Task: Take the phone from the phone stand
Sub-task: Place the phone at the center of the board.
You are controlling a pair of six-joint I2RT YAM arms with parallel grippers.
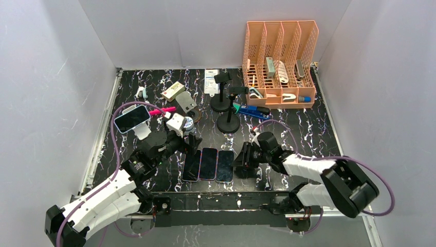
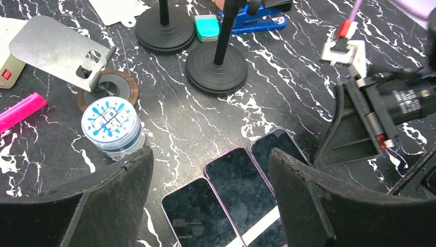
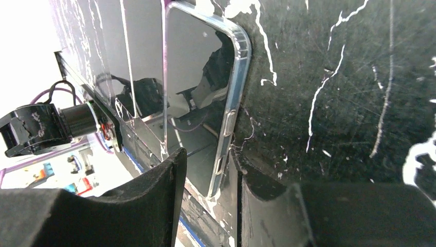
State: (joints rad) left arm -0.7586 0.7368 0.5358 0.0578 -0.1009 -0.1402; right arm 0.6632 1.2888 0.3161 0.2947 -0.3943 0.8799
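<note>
The dark phone in a clear plastic case point(image 3: 200, 77) lies flat on the black marble table point(image 3: 334, 103). The right gripper point(image 3: 211, 162) has narrow jaws around the phone's side edge; whether they squeeze it cannot be told. The left gripper point(image 2: 211, 164) hangs wide open nearby.

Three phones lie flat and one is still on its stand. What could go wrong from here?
1. The right jaws straddle the side edge of the clear-cased phone; pulling away askew could drag it into the middle phone beside it.
2. A purple cable loops around the stand-mounted phone in the top view; the wide-open left jaws might snag it, or knock the round tub, when reaching over.
</note>
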